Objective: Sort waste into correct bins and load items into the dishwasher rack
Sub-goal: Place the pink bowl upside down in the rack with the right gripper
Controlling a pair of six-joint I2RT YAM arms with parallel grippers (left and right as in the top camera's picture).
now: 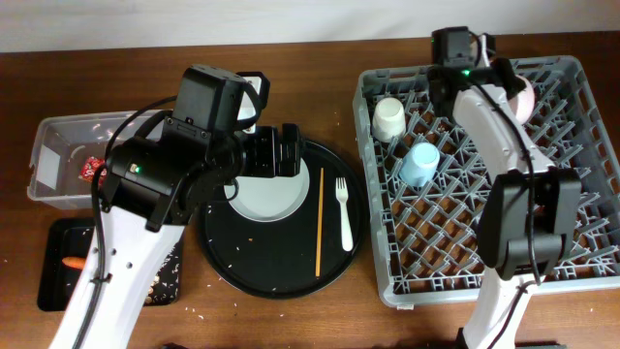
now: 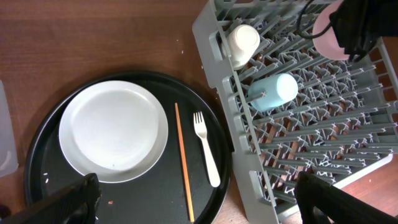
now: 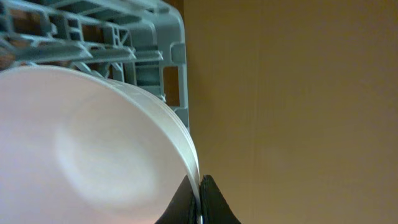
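Jaws of my right gripper (image 3: pixel 200 190) clench the pink-white bowl (image 3: pixel 93 143) by its rim, upper right of the dishwasher rack (image 1: pixel 373 242). Left gripper (image 2: pixel 199 202) hangs released above the pale round plate (image 2: pixel 112 130). Step, as judged: racking the bowl. Next: seat it firmly, then release.

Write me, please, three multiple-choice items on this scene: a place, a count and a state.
1. Where is the white plastic fork?
A. on the bare tabletop
B. upright between pegs
C. on the round black tray, right of the chopstick

2. How many cups lie in the dishwasher rack?
A. two
B. none
C. five

3. The right gripper is:
A. wide open, empty
B. shut on the rim of the pink-white bowl
C. clamped on a spoon

Answers: C, the overhead view shows it there; A, the cream cup and the light blue cup; B, it pinches the rim.
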